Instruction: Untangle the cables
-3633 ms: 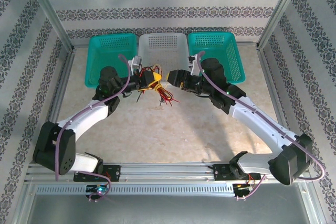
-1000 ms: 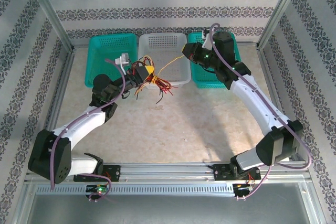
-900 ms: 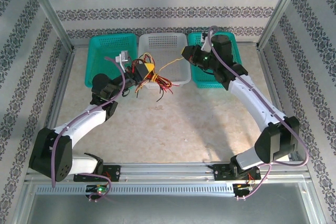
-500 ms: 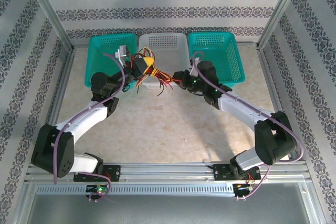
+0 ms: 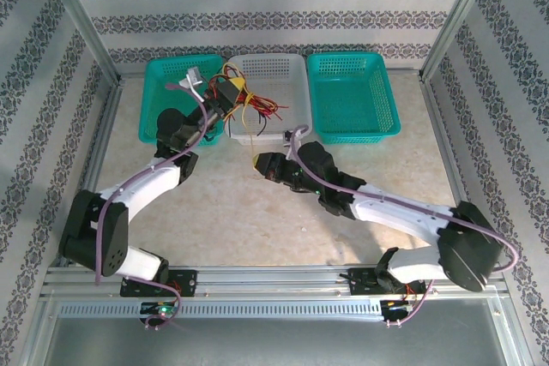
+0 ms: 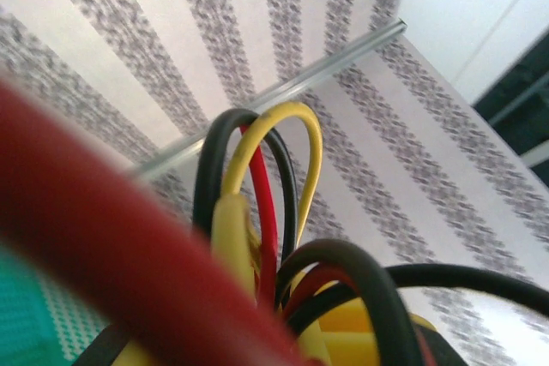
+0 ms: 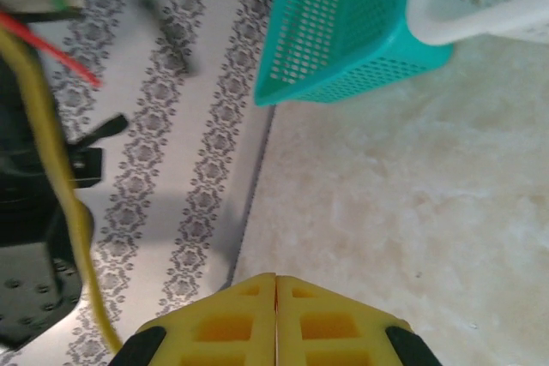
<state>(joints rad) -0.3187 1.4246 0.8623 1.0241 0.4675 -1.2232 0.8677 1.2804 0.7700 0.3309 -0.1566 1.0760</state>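
Thin red, yellow and black cables were held bundled in the clenched left gripper over the white mesh basket. The right gripper, clamped on one yellow strand, had been drawn down in front of it, so separation was judged underway.

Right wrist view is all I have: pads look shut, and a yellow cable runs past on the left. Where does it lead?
Observer: The yellow cable rises from the right gripper, which seems to pinch it, to the cables held in the left gripper.
Operator: Where is that bundle?
Observer: Raised above the white basket, red ends dangling.
Operator: What is under my gripper?
Observer: Bare table, on the near side of the white basket.
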